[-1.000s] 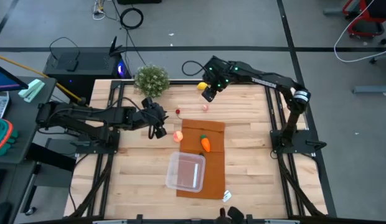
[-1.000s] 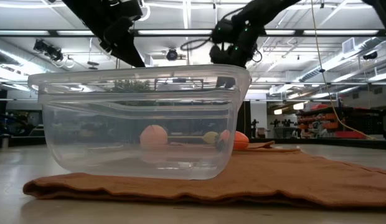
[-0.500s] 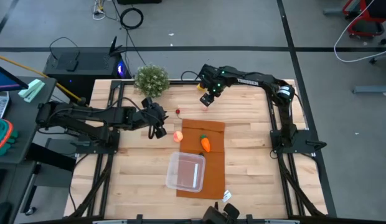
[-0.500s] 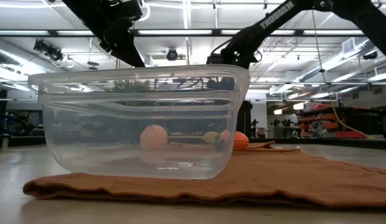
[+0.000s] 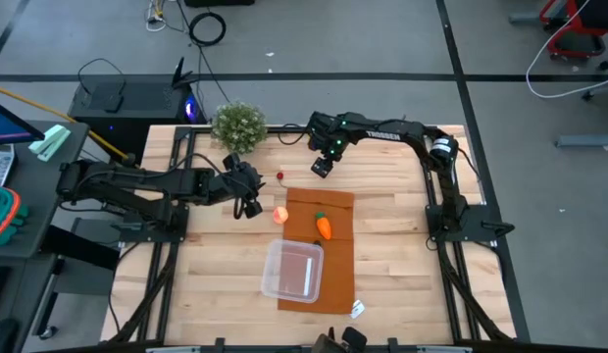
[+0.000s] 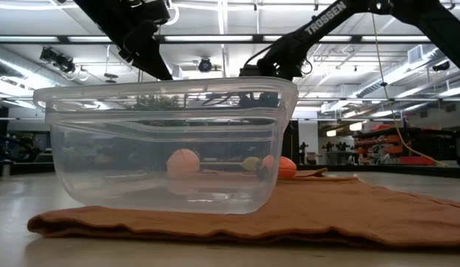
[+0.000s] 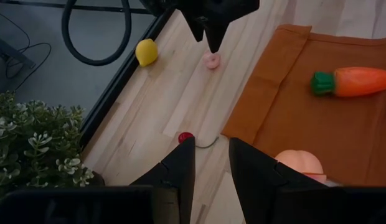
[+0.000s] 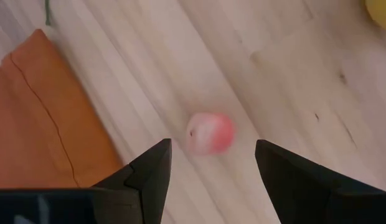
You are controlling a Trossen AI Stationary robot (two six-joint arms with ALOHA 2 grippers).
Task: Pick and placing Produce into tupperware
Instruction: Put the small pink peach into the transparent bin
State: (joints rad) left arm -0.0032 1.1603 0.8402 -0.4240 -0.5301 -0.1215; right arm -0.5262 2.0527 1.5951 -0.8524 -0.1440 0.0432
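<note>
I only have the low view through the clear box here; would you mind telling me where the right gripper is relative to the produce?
Observer: The right gripper hangs over the small pink piece, its fingers open either side of it in the right wrist view.
Operator: Thank you. Is anything in the tupperware yet?
Observer: No, from above the tupperware is empty; the carrot lies on the brown mat beyond it.
Operator: And the left gripper?
Observer: The left gripper sits beside the peach-like fruit at the mat's edge, holding nothing.
</note>
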